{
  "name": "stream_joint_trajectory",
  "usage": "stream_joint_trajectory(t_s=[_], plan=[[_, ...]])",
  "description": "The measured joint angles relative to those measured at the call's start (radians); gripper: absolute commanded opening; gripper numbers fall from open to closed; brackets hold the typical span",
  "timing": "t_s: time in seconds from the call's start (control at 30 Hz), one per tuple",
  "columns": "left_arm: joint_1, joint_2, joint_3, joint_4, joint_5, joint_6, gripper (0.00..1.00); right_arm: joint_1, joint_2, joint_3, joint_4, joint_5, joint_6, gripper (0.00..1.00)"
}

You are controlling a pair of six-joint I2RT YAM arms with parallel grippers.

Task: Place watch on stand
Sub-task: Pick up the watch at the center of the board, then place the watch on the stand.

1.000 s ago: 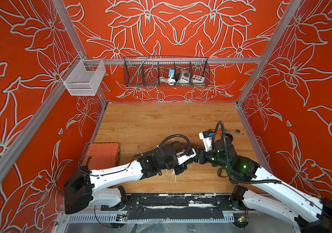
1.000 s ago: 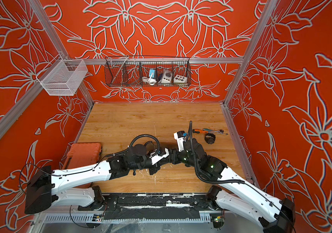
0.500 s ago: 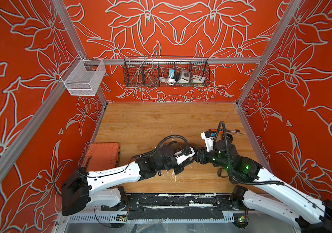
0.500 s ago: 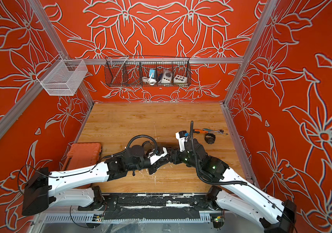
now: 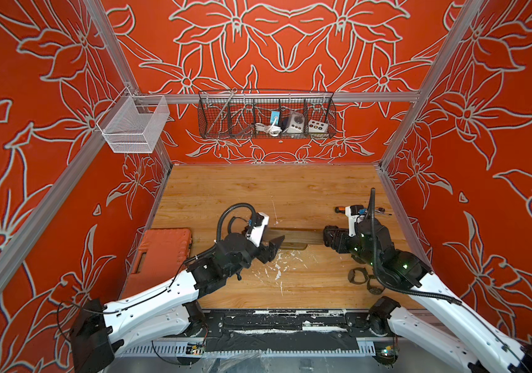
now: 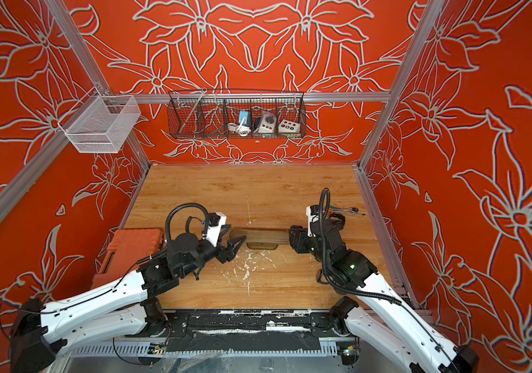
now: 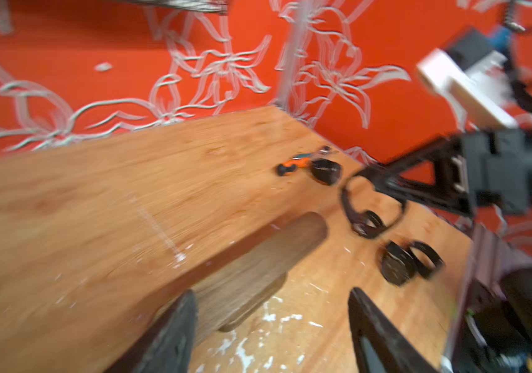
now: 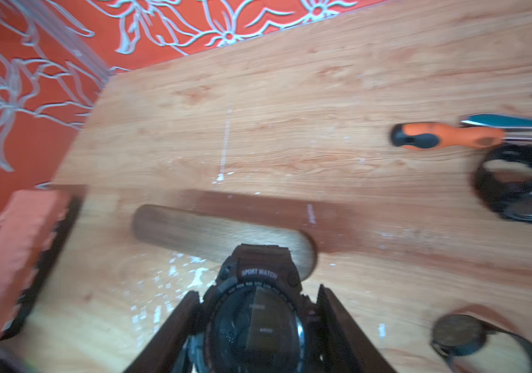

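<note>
The stand (image 5: 297, 237) (image 6: 261, 236), a long dark-brown bar on a small oval base, lies across the middle of the wooden table. My right gripper (image 5: 331, 237) (image 8: 257, 290) is at the bar's right end, shut on the case of a black sport watch (image 8: 255, 316) whose face looks at the wrist camera. The watch's strap loop (image 7: 371, 210) hangs just off the rounded bar end (image 8: 303, 255). At the bar's left end my left gripper (image 5: 271, 247) (image 7: 272, 297) stands open with nothing between its fingers. The left fingers are clear of the bar (image 7: 258, 258).
Two more black watches (image 5: 358, 276) (image 5: 374, 287) lie by the right arm. Another watch (image 8: 523, 193) and an orange-handled screwdriver (image 8: 445, 135) lie farther back on the right. An orange tool case (image 5: 161, 248) sits at the table's left edge. Wire baskets (image 5: 266, 114) hang on the back wall.
The left gripper was shut close against the right gripper at mid-table; it has opened and drawn back left. The right gripper has moved right with the watch, uncovering the stand.
</note>
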Motion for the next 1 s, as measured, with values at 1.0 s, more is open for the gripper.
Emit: stream_joint_trajectory(t_s=[1.0], plan=[[0.328, 0.463, 0.129, -0.184, 0.489, -0.336, 0.85, -0.122, 0.356, -0.024, 0.116, -0.025, -0.051, 0.30]])
